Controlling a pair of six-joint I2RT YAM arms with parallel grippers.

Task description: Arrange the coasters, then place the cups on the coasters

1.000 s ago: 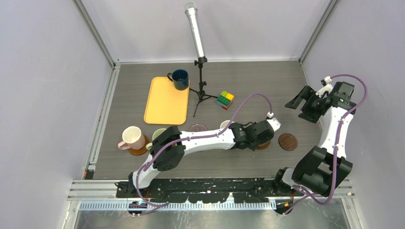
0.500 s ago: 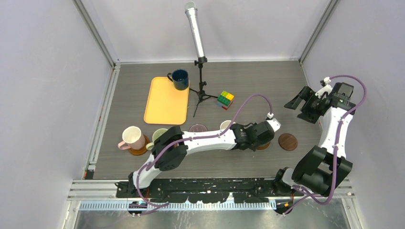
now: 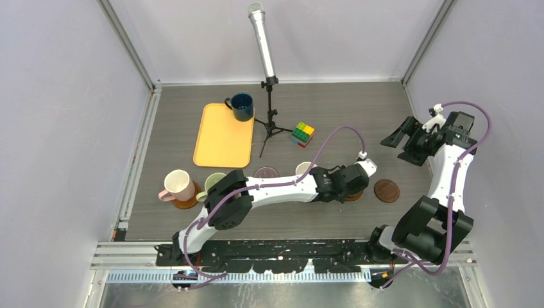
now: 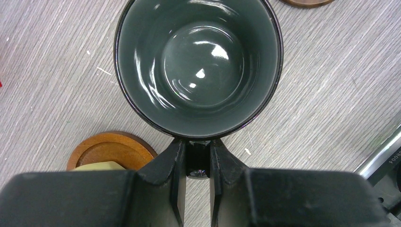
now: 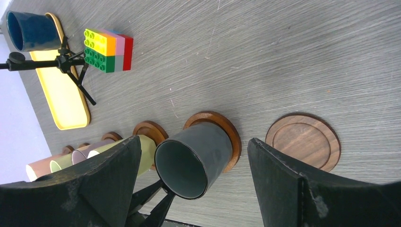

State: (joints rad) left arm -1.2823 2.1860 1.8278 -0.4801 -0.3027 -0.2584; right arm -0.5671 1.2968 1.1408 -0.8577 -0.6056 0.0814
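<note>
Here my left pincer (image 4: 196, 153) is clamped on the handle (image 4: 197, 164) of the grey mug (image 4: 198, 61), keeping it upright over its coaster (image 5: 230, 127) mid-frame, while my right pincer (image 3: 399, 136) hangs apart, upper right, out of the way.

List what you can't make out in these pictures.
- Left wrist view: grey mug covers its coaster; handle mostly buried between the left fingers.
- Top view: left arm covers that mug.
- Right wrist view: left finger cuts off the far mugs.
</note>
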